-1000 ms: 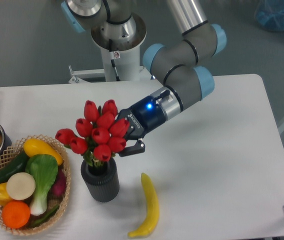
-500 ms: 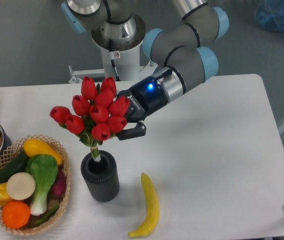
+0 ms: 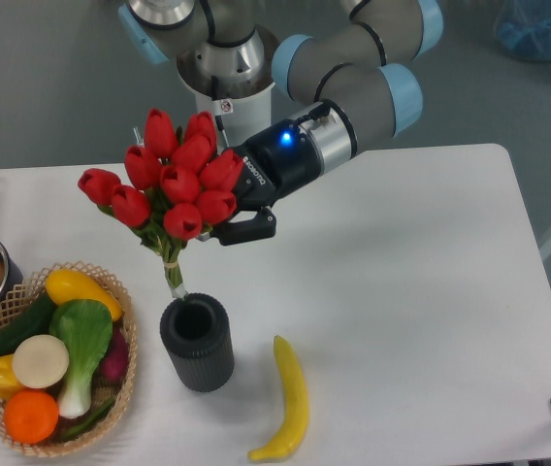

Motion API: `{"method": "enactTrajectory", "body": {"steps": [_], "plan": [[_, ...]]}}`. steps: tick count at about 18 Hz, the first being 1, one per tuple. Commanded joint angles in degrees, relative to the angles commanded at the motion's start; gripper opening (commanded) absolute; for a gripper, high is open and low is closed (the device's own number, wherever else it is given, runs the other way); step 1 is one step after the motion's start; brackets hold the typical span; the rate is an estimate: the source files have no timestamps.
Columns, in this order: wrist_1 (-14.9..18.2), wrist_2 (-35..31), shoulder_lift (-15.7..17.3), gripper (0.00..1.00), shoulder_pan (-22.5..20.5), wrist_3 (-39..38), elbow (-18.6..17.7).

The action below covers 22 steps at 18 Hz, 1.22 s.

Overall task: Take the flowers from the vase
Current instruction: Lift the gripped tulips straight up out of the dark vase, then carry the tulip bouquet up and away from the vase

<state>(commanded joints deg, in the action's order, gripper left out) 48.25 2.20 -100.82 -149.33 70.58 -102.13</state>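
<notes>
Lifting step: the gripper (image 3: 219, 209), jaws closed on the flowers (image 3: 164, 185), holds them above the vase (image 3: 196, 342) near the tabletop's front edge; stem tips at the rim need more lift to clear.

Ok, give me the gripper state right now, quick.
Gripper: closed on the flowers, holding them lifted with the stem ends just above the vase mouth.
</notes>
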Motion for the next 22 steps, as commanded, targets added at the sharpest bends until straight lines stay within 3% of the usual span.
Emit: {"method": "enactTrajectory", "body": {"steps": [5, 9, 16, 19, 22], "plan": [[0.1, -0.2, 0.6, 0.45, -2.2, -1.8, 0.3], [-0.2, -8.1, 0.4, 0.44, -9.9, -0.8, -1.0], [-0.2, -14.1, 1.0, 0.44, -18.3, -1.1, -1.1], [-0.2, -21.1, 1.8, 0.44, -19.3, -0.9, -1.7], [-0.2, -21.8, 1.1, 0.46, -19.3, -0.4, -1.2]]}}
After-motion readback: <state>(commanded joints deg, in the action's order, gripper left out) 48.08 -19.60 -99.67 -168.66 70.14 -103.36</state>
